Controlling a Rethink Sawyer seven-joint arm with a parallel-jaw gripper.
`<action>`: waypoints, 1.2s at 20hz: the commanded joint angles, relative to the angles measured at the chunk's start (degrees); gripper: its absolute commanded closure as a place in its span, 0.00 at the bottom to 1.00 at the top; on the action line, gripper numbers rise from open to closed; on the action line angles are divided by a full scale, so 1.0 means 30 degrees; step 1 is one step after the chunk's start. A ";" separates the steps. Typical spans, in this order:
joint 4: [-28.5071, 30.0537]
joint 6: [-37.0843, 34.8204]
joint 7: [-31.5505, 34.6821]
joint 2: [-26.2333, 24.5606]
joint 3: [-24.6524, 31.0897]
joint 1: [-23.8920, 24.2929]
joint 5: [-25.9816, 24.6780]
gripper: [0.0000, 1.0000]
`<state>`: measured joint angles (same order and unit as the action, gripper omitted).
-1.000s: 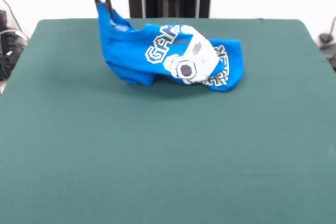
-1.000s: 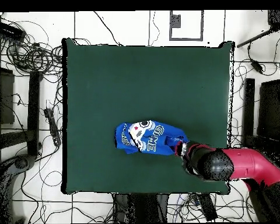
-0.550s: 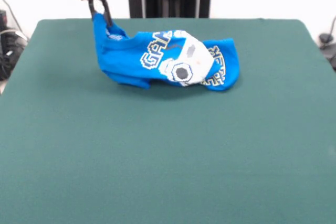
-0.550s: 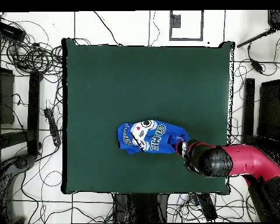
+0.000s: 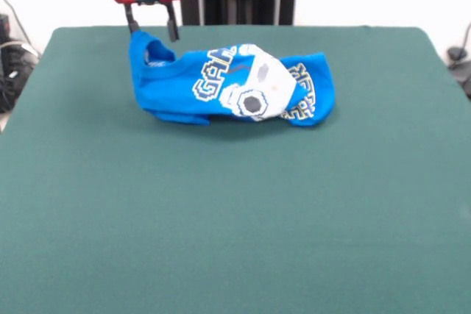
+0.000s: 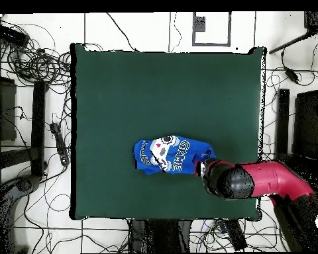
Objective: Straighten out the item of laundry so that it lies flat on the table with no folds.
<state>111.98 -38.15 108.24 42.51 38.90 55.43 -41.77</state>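
Note:
The item of laundry (image 5: pixel 235 90), a bright blue T-shirt with a white print, lies bunched and folded on the far half of the green table (image 5: pixel 235 218). Its left end still stands up in a peak. My gripper (image 5: pixel 152 29) hangs right over that peak, open, with one finger on each side of the raised cloth and nothing clamped. In the overhead view the shirt (image 6: pixel 171 155) lies crumpled near the table's (image 6: pixel 161 86) lower middle. The red and black arm (image 6: pixel 254 182) covers the gripper at the shirt's right end.
Tangled cables (image 6: pixel 36 63) and black stands (image 6: pixel 39 126) surround the table on the floor. More cables (image 5: pixel 11 64) show past the table's left edge in the front view. Broad green surface stretches in front of the shirt.
The gripper was shut on the shirt's raised left end and has opened, letting it go. The shirt has sunk a little and settled lower on the table.

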 commanded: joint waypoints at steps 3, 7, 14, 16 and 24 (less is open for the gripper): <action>0.1049 -0.0685 -0.0955 0.1318 0.0608 -0.1649 0.0719 0.00; 0.1016 -0.1405 -0.0524 0.1884 0.0834 -0.2464 0.1786 0.00; 0.0930 -0.2077 -0.0070 0.2910 0.0603 -0.3770 0.3281 0.00; 0.0936 -0.2374 -0.0085 0.3344 0.0521 -0.4116 0.3774 0.00; 0.1212 -0.2939 -0.0285 0.4629 0.0185 -0.4843 0.5045 0.00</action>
<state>112.54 -39.80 108.24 54.49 38.91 43.94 -30.23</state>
